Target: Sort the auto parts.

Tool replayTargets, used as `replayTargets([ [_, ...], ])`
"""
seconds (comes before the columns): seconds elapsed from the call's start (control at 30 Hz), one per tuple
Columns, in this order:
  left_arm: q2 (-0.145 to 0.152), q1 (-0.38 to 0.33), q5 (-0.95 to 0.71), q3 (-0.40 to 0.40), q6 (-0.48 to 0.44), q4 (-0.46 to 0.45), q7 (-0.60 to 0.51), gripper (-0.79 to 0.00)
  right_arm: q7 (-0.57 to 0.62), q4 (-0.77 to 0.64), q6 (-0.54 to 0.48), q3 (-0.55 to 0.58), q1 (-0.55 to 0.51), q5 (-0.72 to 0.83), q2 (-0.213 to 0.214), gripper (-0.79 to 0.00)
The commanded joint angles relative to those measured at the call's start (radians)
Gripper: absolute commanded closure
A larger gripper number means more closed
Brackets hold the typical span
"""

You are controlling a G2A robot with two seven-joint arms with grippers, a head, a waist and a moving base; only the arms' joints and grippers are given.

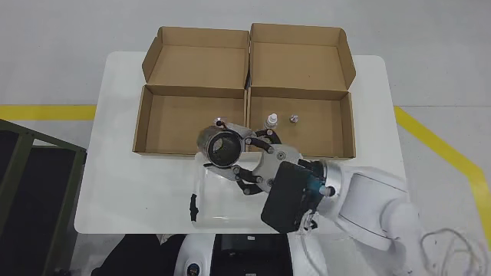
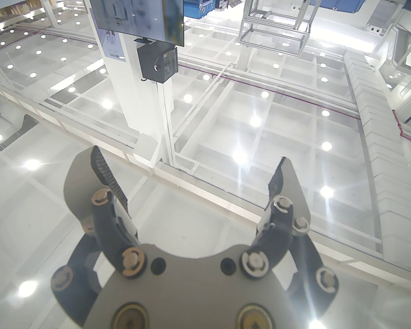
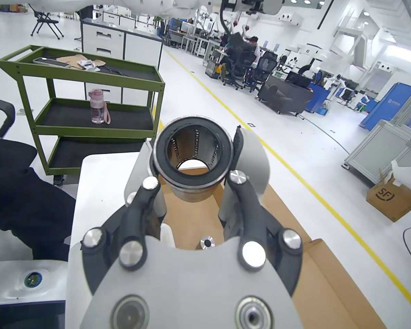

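Grasping a metal bearing, the right pincer is clenched on it from both sides. Its fingers press against the outer wall, and the hollow bore, lined with rows of small balls, faces the wrist camera. From above, the metal bearing hangs in the air over the near wall of the left box, close to where that box meets the right box. Both boxes are brown cardboard. They sit side by side, touching, toward the far side of the white surface, with their lids folded back flat. The floor of the left box holds a small round metal part. Two small things lie near each other in the right box, about midway between its far and near walls and toward the left box: a white part and a little round metal part. A clear tray rests on the surface just in front of the boxes, beneath the right arm. The left pincer is released, its two ridged fingers spread wide with nothing between them, and it points up at the ceiling lights. Beyond the surface, on the robot's left, stands a green cart.
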Motion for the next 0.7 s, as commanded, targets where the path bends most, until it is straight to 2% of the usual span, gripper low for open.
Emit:
replayTargets([
  [0.0,0.0,0.0,0.0,0.0,0.0,0.0,0.0,-0.785,-0.019,-0.004,-0.007,0.031,-0.014,0.02,0.003,0.0],
  [0.27,0.0,0.0,0.0,0.0,0.0,0.0,0.0,-0.785,-0.087,-0.013,-0.063,0.115,-0.065,0.065,0.016,0.0],
  [0.67,0.0,0.0,0.0,0.0,0.0,0.0,0.0,-0.785,-0.096,0.006,-0.068,0.118,-0.079,0.044,0.023,0.0],
])
